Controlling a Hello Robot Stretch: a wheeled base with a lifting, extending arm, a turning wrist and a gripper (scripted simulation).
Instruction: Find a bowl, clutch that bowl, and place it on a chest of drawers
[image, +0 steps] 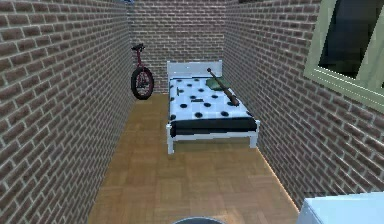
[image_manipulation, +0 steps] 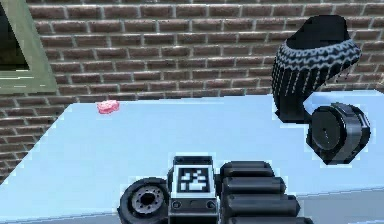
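A dark bowl (image_manipulation: 315, 58) with a ribbed grey side hangs tilted at the arm side view's upper right, in front of the brick wall and clear of the pale tabletop (image_manipulation: 150, 150) below it. My gripper (image_manipulation: 318, 118) holds the bowl from beneath. Its round dark body (image_manipulation: 340, 132) sits just under and to the right of the bowl. The arm's dark segments and a white marker square (image_manipulation: 195, 180) lie along the bottom edge. A corner of a white surface (image: 345, 210) shows at the forward view's bottom right.
A small pink thing (image_manipulation: 108, 107) lies on the tabletop near the brick wall, beside a green-framed window (image_manipulation: 18, 45). Ahead, a narrow brick room holds a bed (image: 208, 105) with a dotted cover. A unicycle (image: 142, 78) leans on the left wall. Wooden floor (image: 160, 170) stretches between.
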